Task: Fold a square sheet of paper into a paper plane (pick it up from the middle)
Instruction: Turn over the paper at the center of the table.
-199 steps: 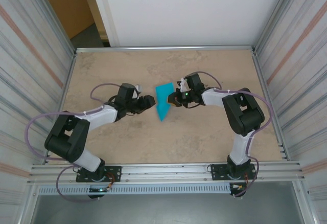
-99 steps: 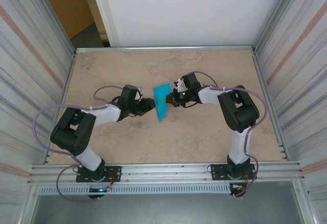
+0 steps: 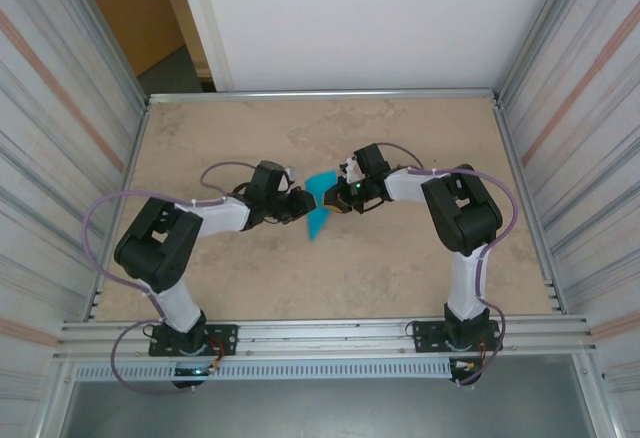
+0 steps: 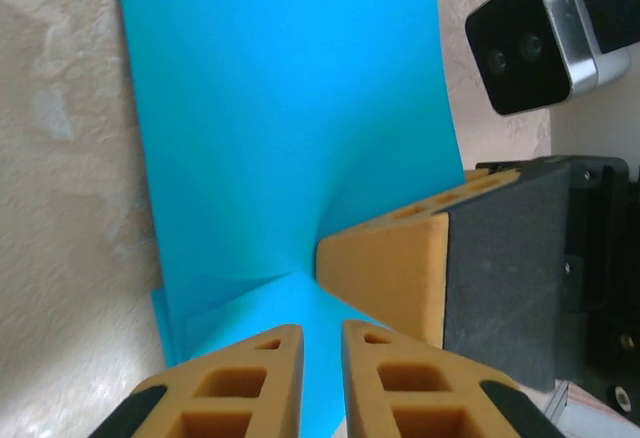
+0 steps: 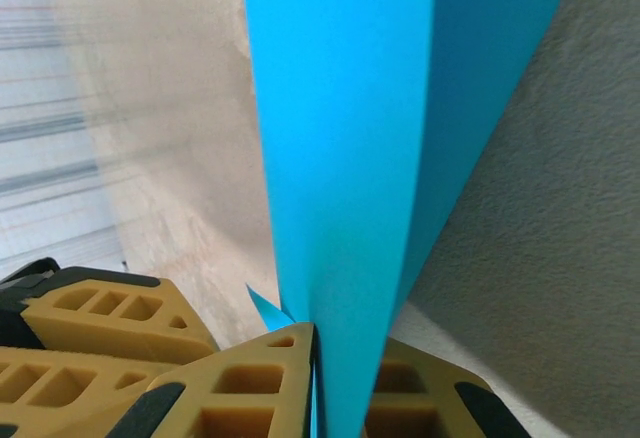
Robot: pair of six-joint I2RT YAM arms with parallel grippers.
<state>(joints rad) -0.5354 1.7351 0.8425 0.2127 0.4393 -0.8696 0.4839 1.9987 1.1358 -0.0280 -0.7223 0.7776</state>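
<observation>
While my right hand (image 5: 315, 343) pinched the paper (image 5: 340, 108), my left hand (image 4: 322, 343), barely open beside it, was not yet holding it.

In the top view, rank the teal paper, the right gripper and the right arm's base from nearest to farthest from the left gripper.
From the left gripper:
1. teal paper: at its fingertips, table centre.
2. right gripper: just across the paper, on its right side.
3. right arm's base: far off at the near right edge.
</observation>
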